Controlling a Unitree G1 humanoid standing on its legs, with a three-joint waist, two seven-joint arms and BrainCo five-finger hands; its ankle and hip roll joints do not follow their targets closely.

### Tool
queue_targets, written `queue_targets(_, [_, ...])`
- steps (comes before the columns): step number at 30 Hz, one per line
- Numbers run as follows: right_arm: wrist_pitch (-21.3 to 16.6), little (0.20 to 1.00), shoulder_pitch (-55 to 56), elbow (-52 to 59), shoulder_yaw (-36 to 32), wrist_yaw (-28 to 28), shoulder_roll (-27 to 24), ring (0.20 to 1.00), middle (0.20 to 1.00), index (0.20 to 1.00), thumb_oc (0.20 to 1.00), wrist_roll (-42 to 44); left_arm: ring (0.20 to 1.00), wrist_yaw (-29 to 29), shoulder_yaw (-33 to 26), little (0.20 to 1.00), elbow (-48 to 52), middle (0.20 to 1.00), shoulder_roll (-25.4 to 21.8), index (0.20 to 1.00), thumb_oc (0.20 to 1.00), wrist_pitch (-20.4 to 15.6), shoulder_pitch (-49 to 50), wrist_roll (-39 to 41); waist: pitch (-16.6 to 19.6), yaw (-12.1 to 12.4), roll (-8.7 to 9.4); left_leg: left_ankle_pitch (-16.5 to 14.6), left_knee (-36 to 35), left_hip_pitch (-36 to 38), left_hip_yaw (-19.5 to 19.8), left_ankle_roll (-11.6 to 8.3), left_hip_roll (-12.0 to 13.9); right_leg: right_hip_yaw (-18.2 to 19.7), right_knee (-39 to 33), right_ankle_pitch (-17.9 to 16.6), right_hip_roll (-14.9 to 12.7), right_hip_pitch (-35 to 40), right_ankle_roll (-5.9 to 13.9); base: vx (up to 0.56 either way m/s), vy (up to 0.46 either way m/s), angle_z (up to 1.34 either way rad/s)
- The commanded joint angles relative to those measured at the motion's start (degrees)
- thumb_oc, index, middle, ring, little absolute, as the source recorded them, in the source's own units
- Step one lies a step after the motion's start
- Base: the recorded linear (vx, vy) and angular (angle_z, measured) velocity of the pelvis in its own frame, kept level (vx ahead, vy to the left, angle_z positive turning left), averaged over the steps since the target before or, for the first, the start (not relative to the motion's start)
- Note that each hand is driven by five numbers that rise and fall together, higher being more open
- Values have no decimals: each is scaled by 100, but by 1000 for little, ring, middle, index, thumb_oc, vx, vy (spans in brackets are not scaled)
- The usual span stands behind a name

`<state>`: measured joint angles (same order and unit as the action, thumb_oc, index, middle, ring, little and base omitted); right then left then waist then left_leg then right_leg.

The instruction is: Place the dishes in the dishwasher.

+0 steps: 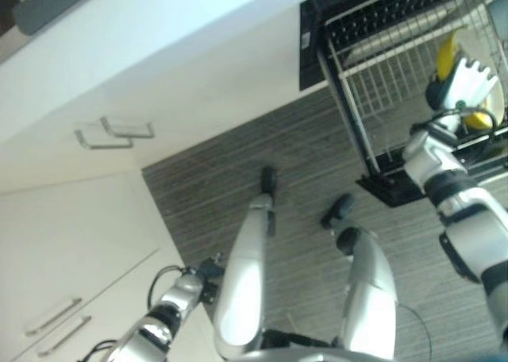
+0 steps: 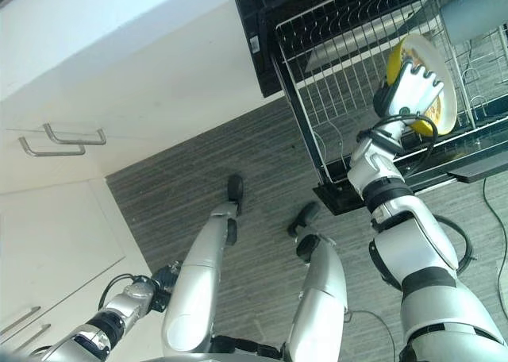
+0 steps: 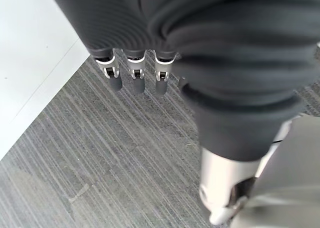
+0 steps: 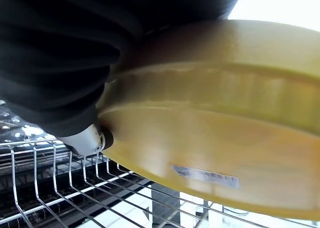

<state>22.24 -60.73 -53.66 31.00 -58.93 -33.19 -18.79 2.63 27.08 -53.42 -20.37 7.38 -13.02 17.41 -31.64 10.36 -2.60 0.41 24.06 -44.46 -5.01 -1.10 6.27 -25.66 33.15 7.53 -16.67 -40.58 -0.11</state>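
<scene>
A yellow plate [image 2: 441, 79] stands on edge over the pulled-out wire rack [image 2: 333, 76] of the dishwasher [image 2: 260, 30]. My right hand [image 2: 409, 86] is shut on it, with the fingers spread over its inner face and the thumb [image 4: 94, 141] against its underside. In the right wrist view the plate [image 4: 215, 138] hangs just above the rack's wires [image 4: 55, 188]; whether it touches them I cannot tell. My left hand [image 1: 187, 289] hangs low beside the white cabinets, open, its fingers [image 3: 137, 79] straight above the carpet and holding nothing.
A grey vessel [image 2: 476, 13] sits in the rack's far corner. White cabinets with metal handles [image 1: 115, 132] run along the left under a white counter [image 1: 159, 28]. Striped grey carpet [image 1: 214, 179] lies between the cabinets and the dishwasher.
</scene>
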Motion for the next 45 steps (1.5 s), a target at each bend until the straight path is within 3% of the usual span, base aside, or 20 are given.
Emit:
queue_targets(1, [-92,200,-153,222,239,169,-330,200,200,200,200,265,1000,68,337,1000,526,1000,403,1000,1000,-24,247,208,185,94,-366,-283,-303,143,-242,-90,-33,194,526,644,129,88,301,0,0,0])
queue_targets(5, [-210,200,-270,249,199,356,-327,200,200,200,200,379,1000,63,347,1000,645,1000,380,1000,1000,68,290,315,185,128,-391,-265,-297,57,-235,-100,-44,187,549,641,110,15,303,0,30,0])
queue_targets(7, [-469,200,-256,206,170,330,-262,200,200,200,200,511,1000,78,358,1000,652,1000,390,1000,1000,54,307,356,185,141,-417,-263,-292,24,-243,-99,-57,191,571,647,94,-22,299,-4,48,2])
queue_targets(9, [-759,564,-234,225,116,381,-213,564,564,564,564,786,1000,94,350,1000,655,1000,406,1000,1000,68,299,343,185,145,-437,-262,-300,7,-252,-94,-70,191,582,649,85,-49,298,-8,42,1])
queue_targets(10, [-1019,1000,-189,231,17,634,-133,1000,1000,1000,1000,1488,1000,92,358,1000,674,1000,406,1000,1000,65,300,329,185,148,-452,-257,-311,-8,-261,-97,-73,192,578,644,72,-68,301,-10,35,1])
queue_targets(11, [-1390,1000,-114,226,-91,963,-31,1000,1000,1000,1000,1936,1000,89,348,1000,709,1000,424,1000,1000,90,307,301,185,154,-468,-258,-326,1,-279,-93,-74,203,580,650,60,-74,292,-9,44,1])
queue_targets(12, [-1510,1000,-60,204,-215,1181,153,1000,1000,1000,1000,2037,1000,83,342,1000,739,1000,445,1000,1000,143,282,300,185,158,-479,-250,-347,14,-312,-95,-80,209,568,642,50,-74,288,-2,32,0])
queue_targets(14, [-1658,1000,36,236,-317,876,235,1000,1000,1000,1000,2122,1000,91,300,1000,770,1000,452,1000,1000,218,260,324,185,146,-481,-264,-337,25,-337,-78,-74,207,593,649,33,-78,289,0,0,0])
queue_targets(16, [-1660,1000,80,155,-482,957,275,1000,1000,1000,1000,2220,1000,76,296,1000,762,1000,487,1000,1000,246,236,354,185,131,-488,-254,-369,58,-356,-81,-79,215,598,665,36,-65,288,-3,19,1])
queue_targets(22, [-2251,1000,72,-204,-714,1139,494,1000,1000,1000,1000,3177,1000,60,389,1000,655,1000,598,1000,1000,250,173,457,185,143,-577,-244,-407,99,-370,-83,-86,232,633,695,30,-74,256,-1,13,1])
queue_targets(25, [-3073,1000,188,-220,-1090,1284,691,1000,1000,1000,1000,3977,1000,3,408,1000,624,1000,673,1000,1000,257,191,501,185,114,-617,-239,-457,219,-396,-78,-90,271,606,708,49,3,245,-6,12,-1])
queue_targets(26, [-3550,1000,253,6,-1247,1300,836,1000,1000,1000,1000,3986,1000,-79,418,1000,610,1000,733,1000,1000,260,204,493,185,69,-628,-232,-510,345,-430,-72,-96,320,545,700,87,86,242,-15,31,-7])
queue_targets(28, [-3739,1000,322,277,-1322,1178,923,1000,1000,1000,1000,3973,1000,-140,409,1000,596,1000,771,1000,1000,265,238,562,185,25,-626,-233,-538,471,-461,-73,-94,362,509,705,115,182,242,-18,31,-10])
queue_targets(31, [-3898,1000,429,636,-1421,973,1012,1000,1000,1000,1000,3837,1000,-226,338,1000,524,1000,840,1000,1000,182,280,682,185,-47,-608,-245,-588,692,-514,-69,-77,413,457,716,152,351,242,-15,13,-7])
queue_targets(35, [-4081,1000,872,1448,-1586,811,1103,1000,1000,1000,1000,3629,1000,-520,103,1000,372,1000,869,1000,1000,-336,441,796,185,-224,-481,-296,-749,1334,-675,-61,-35,468,159,672,219,911,275,-17,-20,-4])
queue_targets(39, [-4197,1000,1502,2255,-1680,835,1186,1000,1000,1000,1000,3759,1000,-666,-355,1000,98,1000,882,1000,1000,-438,613,884,185,-436,-333,-406,-877,2134,-864,-31,15,532,-95,665,283,1616,299,-4,-67,-20])
queue_targets(43, [-4149,1000,2134,3016,-1612,1104,1264,1000,1000,1000,1000,3665,1000,-685,-708,1000,-268,1000,919,1000,1000,-523,756,838,185,-660,-178,-512,-967,2834,-1023,-21,89,587,-339,711,411,2312,256,47,-78,-21])
queue_targets(45, [-4091,1000,2597,3471,-1564,1631,1293,1000,1000,1000,1000,3877,1000,-673,-939,1000,-433,1000,949,1000,1000,-473,848,863,226,-804,-47,-573,-1046,3237,-1104,-11,118,638,-591,714,522,2768,230,109,-124,-23])
